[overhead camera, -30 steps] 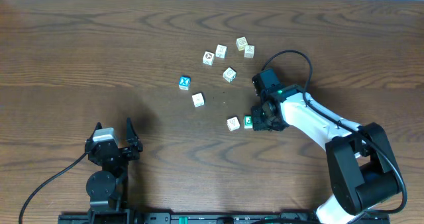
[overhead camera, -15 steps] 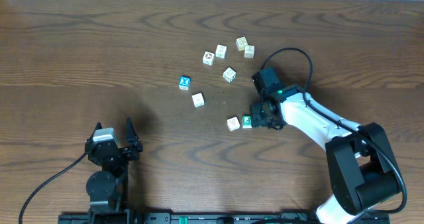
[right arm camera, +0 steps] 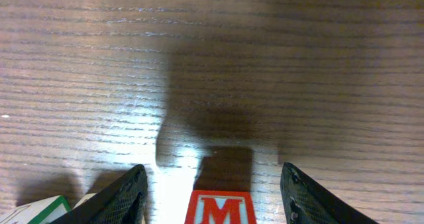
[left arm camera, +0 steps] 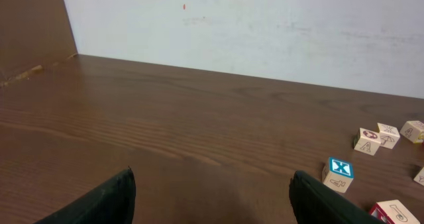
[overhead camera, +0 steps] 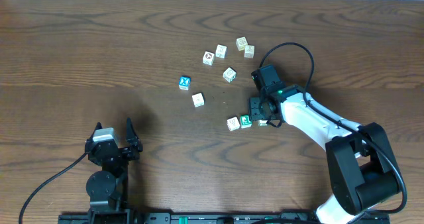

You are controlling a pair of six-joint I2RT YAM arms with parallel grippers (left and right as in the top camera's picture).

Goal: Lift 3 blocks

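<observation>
Three blocks lie close together right of the table's middle. The green-faced one (overhead camera: 246, 121) touches a cream one (overhead camera: 232, 123) on its left. The third, pale on top (overhead camera: 264, 122), lies partly under my right gripper (overhead camera: 260, 116). In the right wrist view another block (right arm camera: 220, 209) shows a red M face between the open fingers, with a gap on each side of it. My right gripper (right arm camera: 213, 177) grips nothing. A green-edged corner (right arm camera: 41, 211) shows outside the left finger. My left gripper (overhead camera: 114, 128) (left arm camera: 213, 184) rests open and empty at the front left.
A blue X cube (overhead camera: 185, 83) (left arm camera: 340, 171) and a cream cube (overhead camera: 198, 99) lie left of the group. Several cream cubes (overhead camera: 229, 74) (overhead camera: 221, 51) are scattered behind it. The right arm's cable (overhead camera: 298, 55) loops above the wrist.
My right gripper's jaws have spread wider and the wrist has shifted slightly back. The green-faced block has slid a little to the left. The left arm has not moved.
</observation>
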